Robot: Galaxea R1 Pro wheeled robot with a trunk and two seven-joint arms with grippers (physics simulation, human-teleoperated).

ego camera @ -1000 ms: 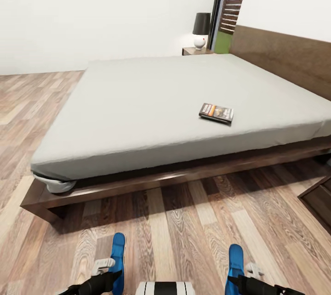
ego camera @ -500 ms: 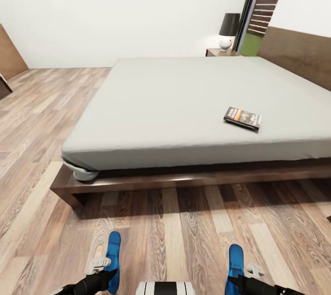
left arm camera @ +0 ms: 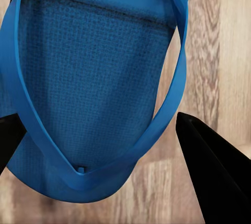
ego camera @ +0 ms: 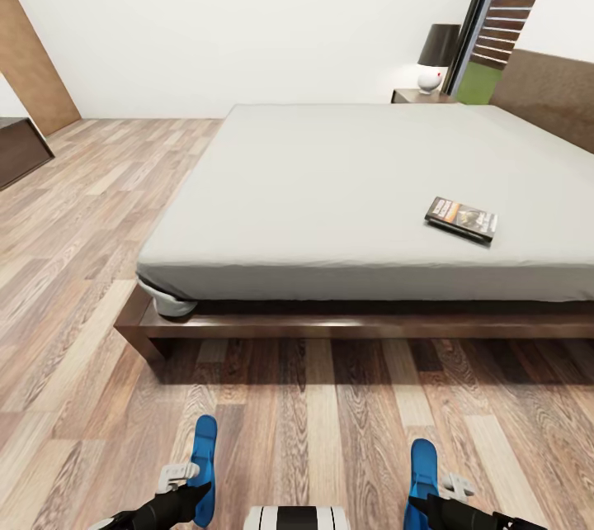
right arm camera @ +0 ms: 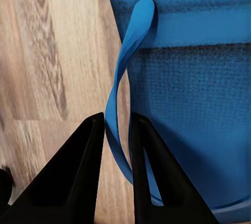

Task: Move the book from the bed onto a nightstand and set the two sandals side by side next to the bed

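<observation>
The right claw (right arm camera: 116, 130) is pinching one strap of the right sandal (right arm camera: 198, 88). The left claw (left arm camera: 99, 145) is straddling the left sandal (left arm camera: 89, 77), probably gripping it, though contact is unclear. A thin strap could be slipping free during the drive. The book (ego camera: 462, 219) is lying on the bed (ego camera: 330, 175), awaiting transfer.

Bed (ego camera: 346, 183): its right side and headboard are running off the head view's right edge.
Nightstand (ego camera: 421, 96): mostly sitting hidden behind the mattress.
Book (ego camera: 461, 219): cover lettering is showing too small to read.
Left sandal (ego camera: 204, 468), right sandal (ego camera: 422, 472): toe ends are lying at the bottom edge.
Dresser (ego camera: 21, 150): being cropped at the left edge.
</observation>
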